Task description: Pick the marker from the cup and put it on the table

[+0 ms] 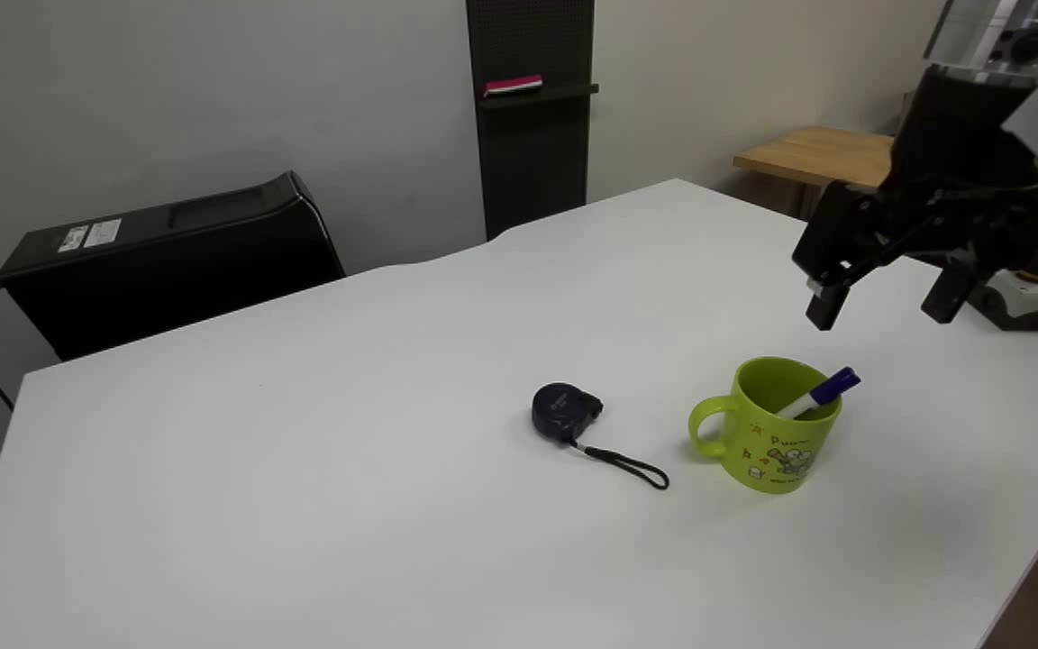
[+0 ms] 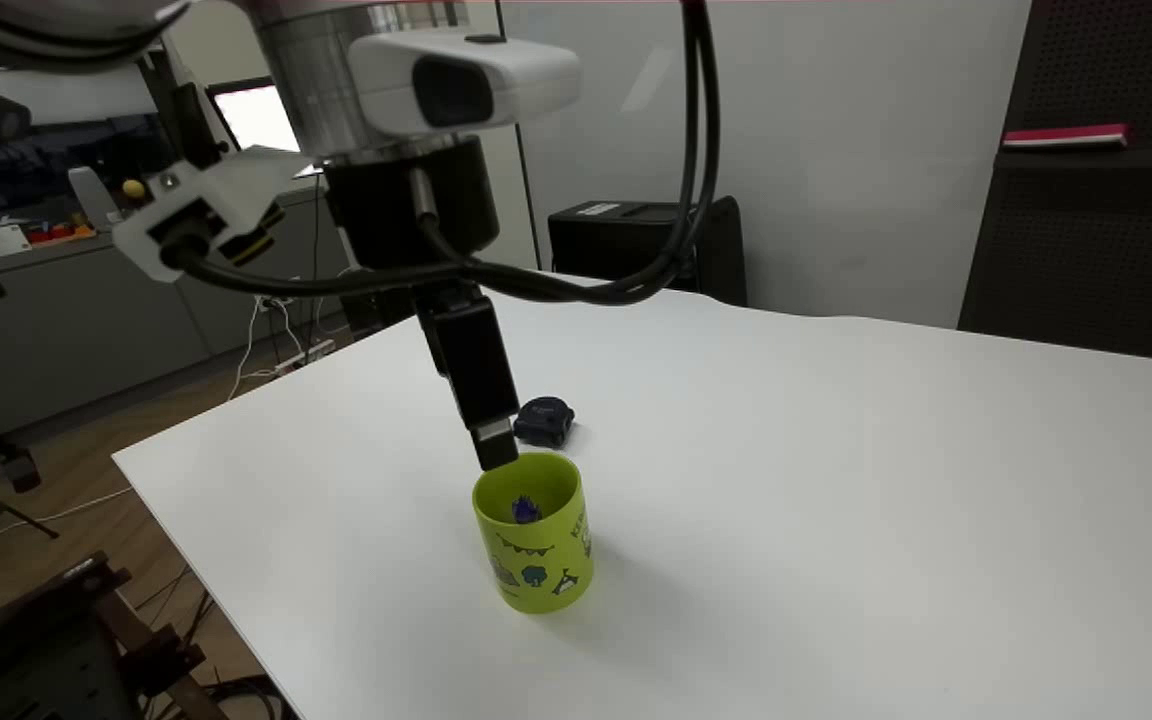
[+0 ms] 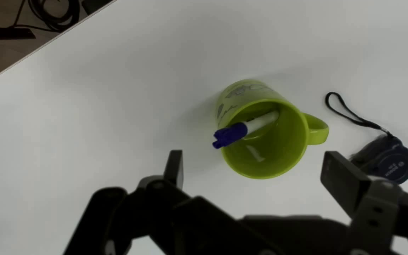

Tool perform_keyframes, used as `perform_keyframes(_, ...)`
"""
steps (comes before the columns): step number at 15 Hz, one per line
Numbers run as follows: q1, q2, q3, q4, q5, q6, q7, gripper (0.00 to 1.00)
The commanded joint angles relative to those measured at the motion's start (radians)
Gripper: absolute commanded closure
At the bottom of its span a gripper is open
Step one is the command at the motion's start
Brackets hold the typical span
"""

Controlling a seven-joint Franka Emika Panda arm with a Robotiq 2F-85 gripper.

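The green cup [image 1: 767,451] stands upright on the white table [image 1: 303,505]. It also shows in an exterior view [image 2: 546,550] and in the wrist view [image 3: 278,156]. The marker [image 1: 830,388] leans inside the cup, its blue cap sticking out past the rim and its white body going down inside. In the wrist view the marker [image 3: 232,134] points to the left; in an exterior view only the marker's blue end [image 2: 526,510] shows. My gripper [image 1: 888,305] is open and empty, above the cup and apart from it. In the wrist view its fingers [image 3: 253,170] are spread wide.
A dark tape measure [image 1: 562,412] with a black cord loop lies beside the cup, on its handle side. It also shows in the wrist view [image 3: 390,161]. A black box-shaped machine [image 1: 177,261] stands behind the table. The table edge [image 3: 44,44] crosses the wrist view's upper left corner.
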Motion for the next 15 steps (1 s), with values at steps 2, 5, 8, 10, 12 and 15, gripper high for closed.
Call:
perform_keyframes(2,0.034,0.026,0.031,0.001,-0.036,0.041,0.107,0.0)
perform_keyframes(5,0.048,0.022,0.015,0.002,-0.009,0.02,0.059,0.0)
perform_keyframes(8,0.05,0.027,0.014,0.002,-0.009,0.02,0.062,0.0)
perform_keyframes(10,0.05,0.028,0.014,0.002,-0.009,0.02,0.062,0.0)
perform_keyframes(12,0.05,0.028,0.014,0.002,-0.009,0.02,0.063,0.0)
perform_keyframes(15,0.05,0.028,0.014,0.002,-0.009,0.02,0.063,0.0)
